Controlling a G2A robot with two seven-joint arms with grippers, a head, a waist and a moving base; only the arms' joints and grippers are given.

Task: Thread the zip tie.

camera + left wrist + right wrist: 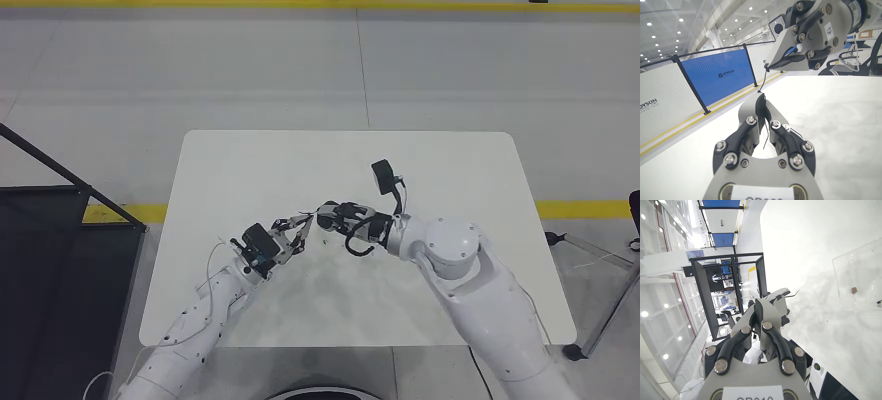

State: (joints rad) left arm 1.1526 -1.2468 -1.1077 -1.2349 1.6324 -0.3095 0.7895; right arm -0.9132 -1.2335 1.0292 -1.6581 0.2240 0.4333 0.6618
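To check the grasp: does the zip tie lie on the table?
No, the zip tie stretches through the air, pinched in the shut jaws of the left gripper and the right gripper.

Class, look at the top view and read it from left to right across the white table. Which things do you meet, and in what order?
left end effector → zip tie, held between the two → right end effector

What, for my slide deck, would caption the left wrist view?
Left gripper and right gripper, both shut, hold a black zip tie between them above the table.
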